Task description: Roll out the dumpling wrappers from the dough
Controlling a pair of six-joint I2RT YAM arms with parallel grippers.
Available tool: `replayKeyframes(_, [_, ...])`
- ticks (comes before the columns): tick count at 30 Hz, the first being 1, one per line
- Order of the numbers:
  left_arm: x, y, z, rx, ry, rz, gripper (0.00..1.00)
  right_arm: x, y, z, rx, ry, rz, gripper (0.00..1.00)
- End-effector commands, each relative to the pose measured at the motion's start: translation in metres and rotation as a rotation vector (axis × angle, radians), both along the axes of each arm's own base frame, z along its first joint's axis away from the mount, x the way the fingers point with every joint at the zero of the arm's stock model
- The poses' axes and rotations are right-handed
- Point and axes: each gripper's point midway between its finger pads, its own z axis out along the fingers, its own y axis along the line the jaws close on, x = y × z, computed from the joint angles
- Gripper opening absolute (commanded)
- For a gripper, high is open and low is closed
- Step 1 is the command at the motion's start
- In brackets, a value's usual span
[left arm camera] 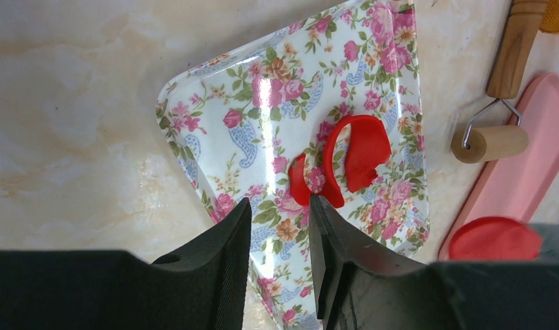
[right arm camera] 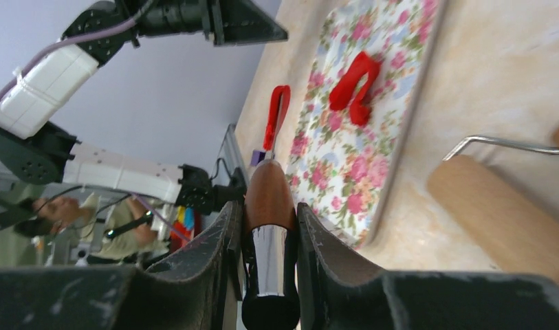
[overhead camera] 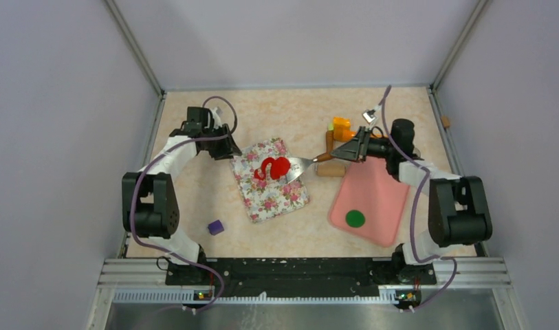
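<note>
Marbled counter (overhead camera: 297, 113) is carrying a floral tray (overhead camera: 266, 199), where a ragged red leftover strip (overhead camera: 262, 172) is lying. One red wrapper (overhead camera: 281, 166) is riding on the spatula (overhead camera: 300, 167), apparently awaiting transfer; a green disc (overhead camera: 355, 218) is sitting on the pink board (overhead camera: 376, 189). Reaching inward, the right pincer (overhead camera: 346, 151) is clamping the spatula handle; the left pincer (overhead camera: 229, 147), narrowly parted and empty, is hovering at the tray's corner.

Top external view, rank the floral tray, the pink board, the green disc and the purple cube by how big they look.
1. pink board and floral tray: nearly alike, so I won't rank them.
2. green disc.
3. purple cube, clearly smaller than the disc.
</note>
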Motion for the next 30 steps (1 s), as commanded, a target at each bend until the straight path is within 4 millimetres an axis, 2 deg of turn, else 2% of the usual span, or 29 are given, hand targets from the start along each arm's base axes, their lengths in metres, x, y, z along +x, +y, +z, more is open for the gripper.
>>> replayKeyframes(1, [0.003,0.002,0.03,0.015,-0.096,-0.031,0.4,-0.006,-0.044,0.027,-0.052,-0.039,-0.005,0.0])
replayKeyframes(5, [-0.002,0.002,0.033,-0.005,-0.109,-0.007,0.4,-0.003,-0.09,0.046,-0.102,-0.091,-0.097,0.0])
replayKeyframes(8, [-0.003,-0.003,0.036,-0.039,-0.118,-0.003,0.39,-0.008,-0.115,0.051,-0.112,-0.096,-0.172,0.0])
replayKeyframes(13, [0.003,-0.01,0.044,-0.1,-0.147,0.011,0.4,-0.033,-0.151,0.033,-0.211,-0.096,-0.23,0.0])
replayKeyframes(16, [0.009,-0.016,0.051,-0.141,-0.165,0.014,0.4,-0.049,-0.165,0.032,-0.205,-0.061,-0.261,0.0])
replayKeyframes(21, [0.011,-0.022,0.057,-0.182,-0.174,0.005,0.4,-0.046,-0.189,0.04,-0.208,-0.071,-0.345,0.0])
replayKeyframes(27, [0.009,-0.022,0.059,-0.207,-0.168,0.014,0.4,-0.048,-0.194,0.032,-0.222,-0.069,-0.283,0.0])
replayKeyframes(30, [0.008,-0.02,0.056,-0.204,-0.16,0.02,0.4,-0.049,-0.198,0.035,-0.208,-0.055,-0.238,0.0])
